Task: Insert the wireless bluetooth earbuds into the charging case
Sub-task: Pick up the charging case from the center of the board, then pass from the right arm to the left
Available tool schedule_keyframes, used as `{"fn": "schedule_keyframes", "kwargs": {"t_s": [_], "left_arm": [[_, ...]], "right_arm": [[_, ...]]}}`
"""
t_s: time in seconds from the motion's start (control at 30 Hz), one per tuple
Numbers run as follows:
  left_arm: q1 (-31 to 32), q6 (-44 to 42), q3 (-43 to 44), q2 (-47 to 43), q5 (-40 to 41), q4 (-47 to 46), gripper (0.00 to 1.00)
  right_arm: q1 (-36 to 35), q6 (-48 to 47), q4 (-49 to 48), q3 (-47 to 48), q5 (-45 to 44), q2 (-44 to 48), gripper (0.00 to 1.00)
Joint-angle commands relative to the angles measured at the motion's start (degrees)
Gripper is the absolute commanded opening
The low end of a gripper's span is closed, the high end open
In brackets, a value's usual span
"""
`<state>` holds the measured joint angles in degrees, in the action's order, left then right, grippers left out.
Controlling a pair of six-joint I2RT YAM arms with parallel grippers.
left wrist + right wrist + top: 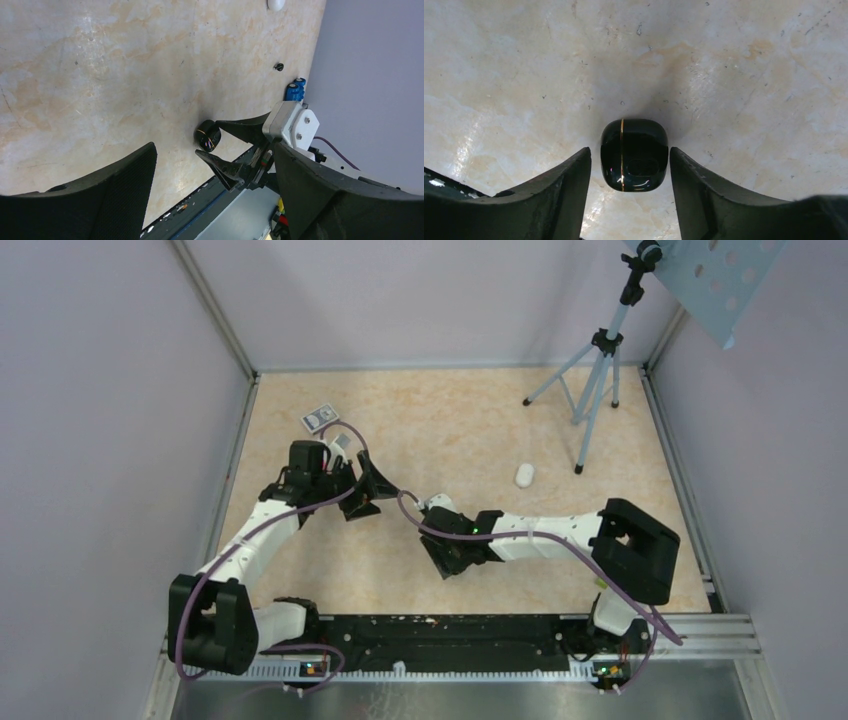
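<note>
A closed black gold-seamed case is bracketed, untouched, by the right gripper's parted jaws. The left gripper's jaws are held wide, empty. The white charging case is seen well beyond both.

Left hand spread wide, right hand held low, jaws parted

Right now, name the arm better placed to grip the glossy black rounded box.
Right. The right claw straddles the glossy black rounded box, one finger either side, small gaps showing. The left claw hangs open, off to one side.
</note>
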<state>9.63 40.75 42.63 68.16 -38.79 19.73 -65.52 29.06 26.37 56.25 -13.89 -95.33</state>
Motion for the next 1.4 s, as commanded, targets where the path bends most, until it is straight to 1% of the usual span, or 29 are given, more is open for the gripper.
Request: {"fn": "schedule_keyframes", "kwargs": {"t_s": [0.0,0.07,0.17,0.43,0.6,0.77,0.8,0.83,0.9,0.93,0.97,1.1,1.23,1.37], "left_arm": [[0.04,0.6,-0.14,0.66,-1.08,-2.37,0.9],[0.04,0.69,-0.19,0.97,-1.24,-2.62,0.9],[0.04,0.87,-0.16,1.32,-1.45,-3.0,0.9],[0.04,1.16,-0.53,1.46,-1.88,-3.47,0.9],[0.12,1.45,-0.69,1.4,-1.9,-3.38,0.89],[0.59,2.79,-1.32,1.01,-3.28,-4.52,0.89],[0.72,3.85,-2.33,1.01,-4.72,-6.49,0.89],[0.74,5.72,-4.54,1.2,-7.97,-11.01,0.89],[0.93,13.26,-11.17,2.65,-14.64,-23.85,0.88],[1.27,15.45,-13.29,3.22,-16.27,-28.54,0.87],[1.97,16.13,-14.34,3.41,-16.61,-31.04,0.86],[5.03,14.36,-13.73,2.38,-15.88,-31.66,0.89],[8.28,12.29,-11.98,6.32,-18.52,-31.37,0.9],[11.57,12.17,-10.63,9.92,-18.91,-32.92,0.84]], "right_arm": [[-1.02,-1.33,-0.24,1.04,1.94,0.0,0.62],[-1.02,-1.3,0.13,0.69,2.02,1.03,0.66],[-1.03,-1.27,0.96,0.14,1.84,2.34,0.66],[-1.07,-1.74,0.84,-2.29,2.44,2.19,0.56],[-1.05,-1.71,1.27,-2.14,1.09,2.73,0.39],[-1.02,-2.3,-0.06,-1.59,-0.92,7.01,0.38],[-0.95,-2.58,-1.13,-1.81,-0.99,8.81,0.38],[-0.82,-2.93,-2.59,-2.38,-0.78,9.76,0.39],[-0.47,-2.98,-6.47,-4.37,-0.5,13.61,0.4],[-0.04,-2.75,-7.68,-4.93,-0.46,14.86,0.4],[0.51,-2.37,-8.48,-5.22,-0.6,15.78,0.4],[1.79,-1.53,-8.98,-5.7,-1.19,17.35,0.4],[2.38,-1.22,-11.05,-6.54,0.17,18.64,0.41],[2.65,-1.39,-10.15,-5.49,0.17,18.0,0.41]]}}
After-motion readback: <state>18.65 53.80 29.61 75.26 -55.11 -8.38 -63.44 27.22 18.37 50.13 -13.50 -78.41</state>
